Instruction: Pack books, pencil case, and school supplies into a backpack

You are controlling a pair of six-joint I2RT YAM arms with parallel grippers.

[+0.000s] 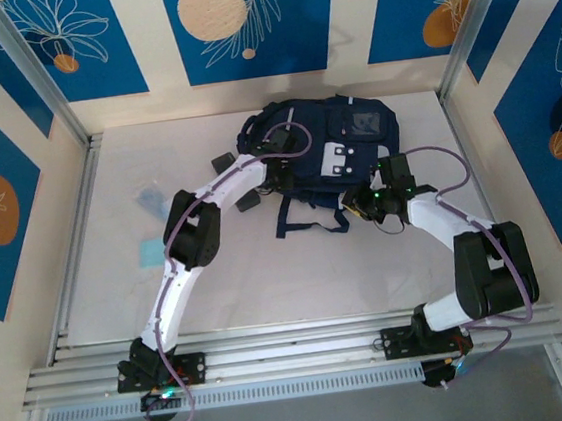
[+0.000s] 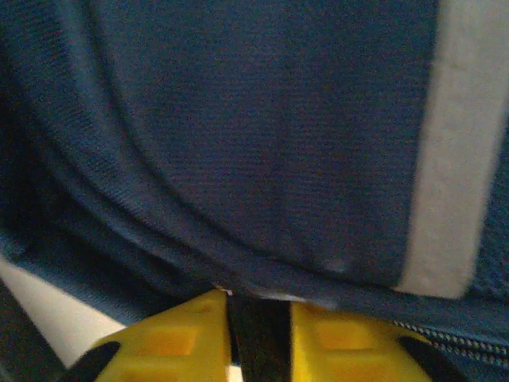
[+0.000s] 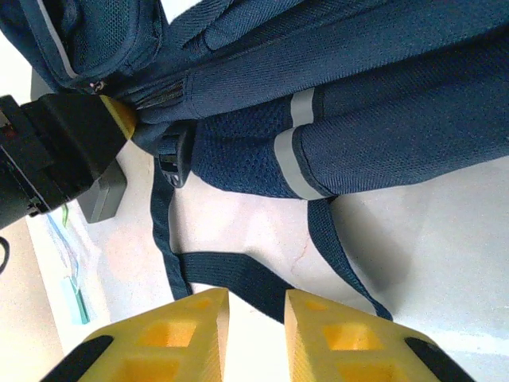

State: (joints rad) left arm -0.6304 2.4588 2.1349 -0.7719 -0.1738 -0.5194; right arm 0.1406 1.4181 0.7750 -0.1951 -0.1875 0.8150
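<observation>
The navy backpack (image 1: 325,146) lies at the back middle of the table, its straps trailing toward me. My left gripper (image 1: 276,166) is at its left edge. In the left wrist view my left gripper (image 2: 260,298) has its yellow fingers pressed into the backpack (image 2: 262,135), shut on a dark fold by the zipper (image 3: 159,95). My right gripper (image 1: 363,202) hovers over the bare table in front of the backpack (image 3: 334,95). There the right gripper (image 3: 257,296) is open and empty beside a strap (image 3: 231,274). A dark pencil case (image 1: 248,202) lies under my left arm. A light-blue pad (image 1: 152,251) and a whitish piece (image 1: 149,199) lie at left. The books are out of view.
Patterned walls and metal rails (image 1: 74,252) close in the white table (image 1: 298,279) on three sides. Loose dark straps (image 1: 307,223) spread in front of the backpack between my two arms. Open table lies at the front middle and at the left round the small items.
</observation>
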